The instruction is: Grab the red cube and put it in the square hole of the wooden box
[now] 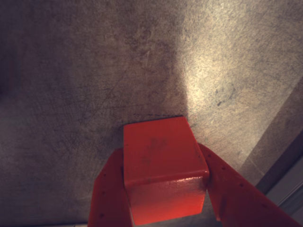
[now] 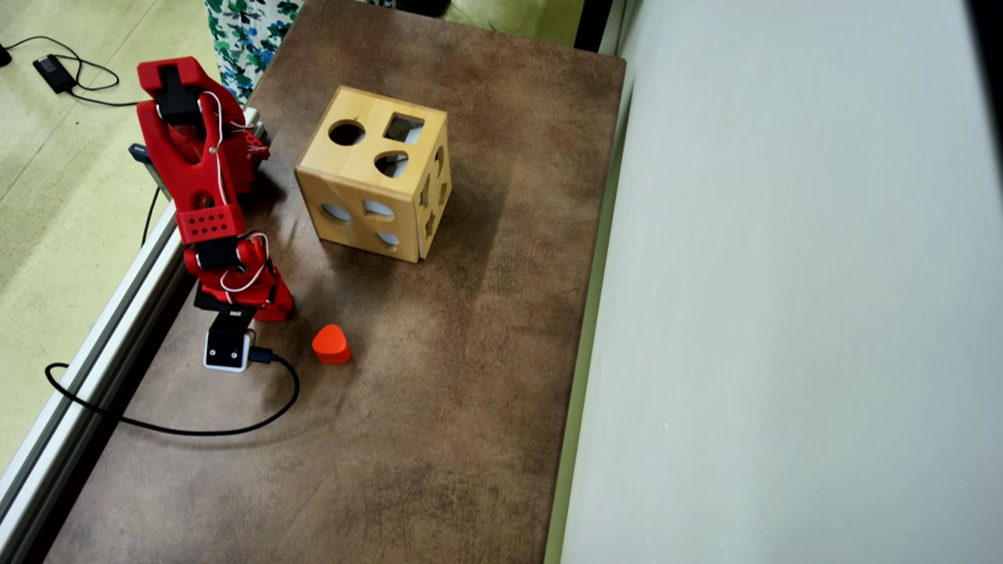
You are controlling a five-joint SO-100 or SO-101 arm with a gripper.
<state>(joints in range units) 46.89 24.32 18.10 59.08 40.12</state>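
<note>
In the wrist view the red cube [image 1: 163, 165] fills the lower middle, its flat top and glossy front face showing. My gripper [image 1: 161, 153] is shut on it, one red finger pressed against each side. The brown table lies close behind it; whether the cube rests on it I cannot tell. In the overhead view the gripper [image 2: 266, 301] sits low at the table's left side and hides the cube. The wooden box [image 2: 356, 168] stands up and to the right of the gripper. The square hole [image 2: 403, 128] is on its top face, beside a round hole and a heart-shaped one.
An orange-red rounded triangular block [image 2: 331, 345] lies just right of the gripper. A black cable [image 2: 196, 429] loops from the wrist camera across the table's left part. A metal rail [image 2: 102, 329] runs along the left edge, and a pale wall [image 2: 783, 282] borders the right.
</note>
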